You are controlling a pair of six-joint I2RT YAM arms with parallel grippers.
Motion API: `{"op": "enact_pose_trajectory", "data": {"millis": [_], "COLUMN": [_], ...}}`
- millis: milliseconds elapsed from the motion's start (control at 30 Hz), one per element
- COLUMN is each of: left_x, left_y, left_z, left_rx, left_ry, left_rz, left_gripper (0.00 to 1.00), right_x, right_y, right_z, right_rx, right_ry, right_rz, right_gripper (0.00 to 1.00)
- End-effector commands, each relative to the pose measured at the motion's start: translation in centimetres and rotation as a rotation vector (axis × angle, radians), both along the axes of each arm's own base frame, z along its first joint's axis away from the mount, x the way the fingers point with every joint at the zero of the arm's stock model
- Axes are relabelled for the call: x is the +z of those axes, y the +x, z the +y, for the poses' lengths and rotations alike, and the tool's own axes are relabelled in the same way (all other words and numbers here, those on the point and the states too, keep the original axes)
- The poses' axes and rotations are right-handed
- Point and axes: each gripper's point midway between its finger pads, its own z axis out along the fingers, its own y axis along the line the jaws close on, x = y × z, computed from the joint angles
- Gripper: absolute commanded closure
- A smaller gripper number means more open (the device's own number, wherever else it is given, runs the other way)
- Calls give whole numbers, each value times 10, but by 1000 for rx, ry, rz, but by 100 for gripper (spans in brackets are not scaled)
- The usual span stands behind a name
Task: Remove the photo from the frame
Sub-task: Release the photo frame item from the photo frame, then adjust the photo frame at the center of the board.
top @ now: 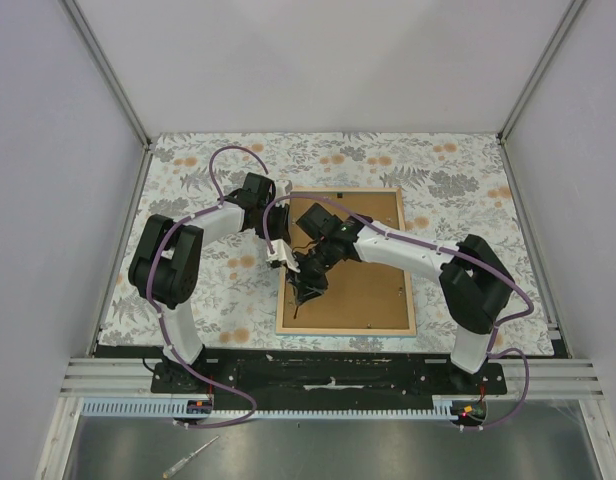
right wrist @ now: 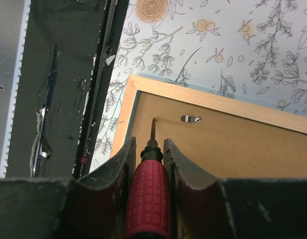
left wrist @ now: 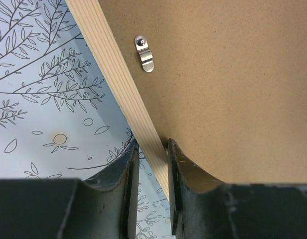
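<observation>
The frame (right wrist: 213, 103) lies face down, photo hidden underneath, and my left gripper (left wrist: 152, 149) pinches its side rail. My right gripper (right wrist: 149, 149) grips the screwdriver (right wrist: 148, 194), tip on the board (right wrist: 243, 149), metal tab (right wrist: 191, 118) just beside it.

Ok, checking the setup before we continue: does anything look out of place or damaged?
One thing: a thin screwdriver-like item lies loose on the metal ledge in front of the table, not on it. The frame lies back up, with no visible damage.
</observation>
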Motion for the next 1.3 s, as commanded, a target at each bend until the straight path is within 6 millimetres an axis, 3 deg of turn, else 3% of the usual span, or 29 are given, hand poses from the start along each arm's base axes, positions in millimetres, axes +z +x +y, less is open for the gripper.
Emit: {"op": "enact_pose_trajectory", "data": {"millis": [0, 67, 233, 433, 667, 933, 1100, 1267], "left_x": [-4, -3, 2, 0, 14, 49, 71, 110], "left_y": [18, 19, 23, 34, 68, 115, 129, 143], "left_z": [19, 18, 19, 21, 33, 46, 41, 32], "left_rx": [54, 51, 39, 15, 30, 82, 79, 86], "left_ry": [72, 71, 82, 129, 237, 355, 375, 376], "left_rz": [-50, -53, -73, -74, -148, -282, -347, -445], "left_gripper": [98, 98, 98, 98, 97, 94, 75, 51], "right_x": [12, 17, 54, 94, 95, 96, 108, 120], "right_y": [-14, -11, -4, 15, 25, 32, 43, 64], "right_z": [-10, -7, -9, -38, -78, -108, -119, -136], "right_rx": [18, 4, -6, -75, -156, -259, -326, -435], "right_ry": [-29, -12, 56, 116, 97, 161, 199, 239], "right_rz": [35, 35, -35, -112, -145, -167, -198, -241], "right_gripper": [100, 100, 100, 100, 100, 100, 100, 100]}}
